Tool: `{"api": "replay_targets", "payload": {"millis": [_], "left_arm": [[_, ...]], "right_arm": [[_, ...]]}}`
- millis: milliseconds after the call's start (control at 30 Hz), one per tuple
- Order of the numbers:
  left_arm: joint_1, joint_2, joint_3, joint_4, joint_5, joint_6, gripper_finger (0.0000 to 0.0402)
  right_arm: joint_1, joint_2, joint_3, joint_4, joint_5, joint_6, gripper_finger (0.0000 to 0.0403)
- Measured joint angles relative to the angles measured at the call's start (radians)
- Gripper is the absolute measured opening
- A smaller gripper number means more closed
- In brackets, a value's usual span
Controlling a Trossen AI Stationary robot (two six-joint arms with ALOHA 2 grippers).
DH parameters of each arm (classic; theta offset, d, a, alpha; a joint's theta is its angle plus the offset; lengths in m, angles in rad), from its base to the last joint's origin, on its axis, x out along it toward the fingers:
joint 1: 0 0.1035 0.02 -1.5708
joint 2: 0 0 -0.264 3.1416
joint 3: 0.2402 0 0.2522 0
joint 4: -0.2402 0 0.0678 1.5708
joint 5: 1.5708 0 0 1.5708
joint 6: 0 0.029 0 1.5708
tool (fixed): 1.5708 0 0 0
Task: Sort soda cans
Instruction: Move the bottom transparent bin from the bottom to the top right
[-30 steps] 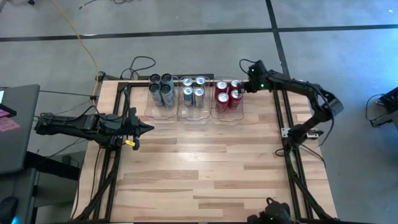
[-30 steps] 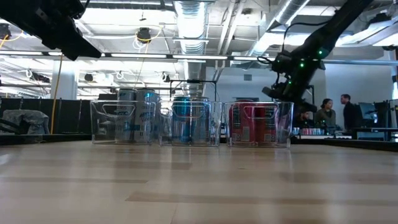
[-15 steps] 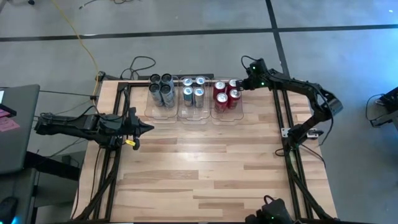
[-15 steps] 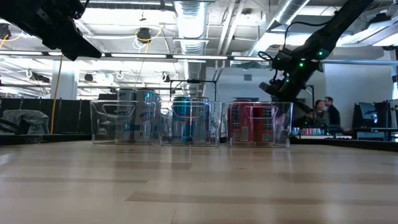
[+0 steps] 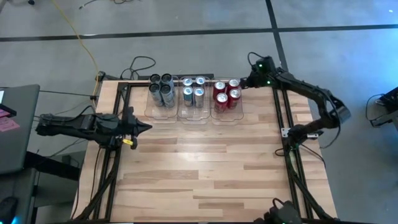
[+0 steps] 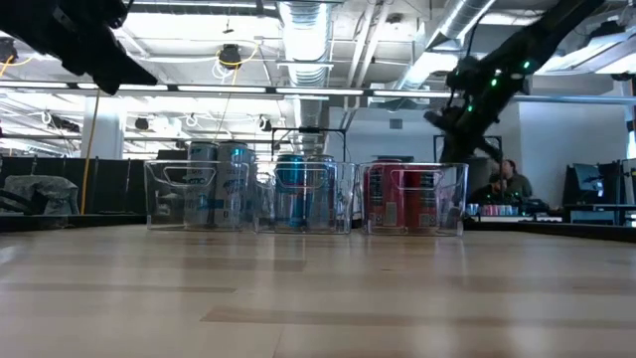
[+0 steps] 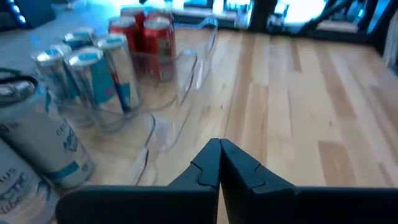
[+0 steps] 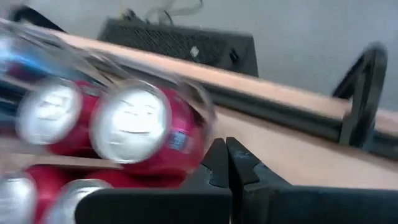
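High view is showing the right gripper [image 5: 244, 83], fingers closed on nothing, hovering just beside the upright red cans [image 5: 226, 93]; the left gripper [image 5: 148, 127], also closed, is waiting well apart.

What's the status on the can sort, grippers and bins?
Right gripper shut, empty, beside the red cans' bin. Left gripper shut, parked left. Soda cans sorted by colour in three bins. Nothing in the way.
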Motion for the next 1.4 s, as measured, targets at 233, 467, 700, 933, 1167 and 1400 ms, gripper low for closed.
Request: {"api": "replay_targets", "payload": {"millis": [233, 467, 700, 933, 1167, 1400], "left_arm": [[0.0, -0.041, 0.0, 0.005, -0.001, -0.039, 0.0], [0.0, -0.035, -0.038, 0.011, -0.001, -0.059, 0.0], [0.0, -0.038, -0.039, 0.02, -0.001, -0.043, 0.0], [0.0, -0.038, -0.039, 0.028, -0.002, -0.017, 0.0], [0.0, -0.038, -0.039, 0.069, -0.057, 0.056, 0.0], [0.0, -0.038, -0.039, 0.07, -0.052, 0.056, 0.0]], "right_arm": [[0.034, -0.14, 0.001, -0.167, 0.004, -0.014, 0.0], [0.254, -0.236, -0.082, -0.277, 0.008, 0.015, 0.0], [0.534, -0.429, -0.145, -0.381, 0.218, 0.204, 0.0], [0.777, -0.462, -0.223, -0.29, 0.265, 0.37, 0.0], [0.911, -0.323, -0.25, -0.129, 0.344, 0.422, 0.0], [0.901, -0.238, -0.249, -0.092, 0.354, 0.413, 0.0]]}}
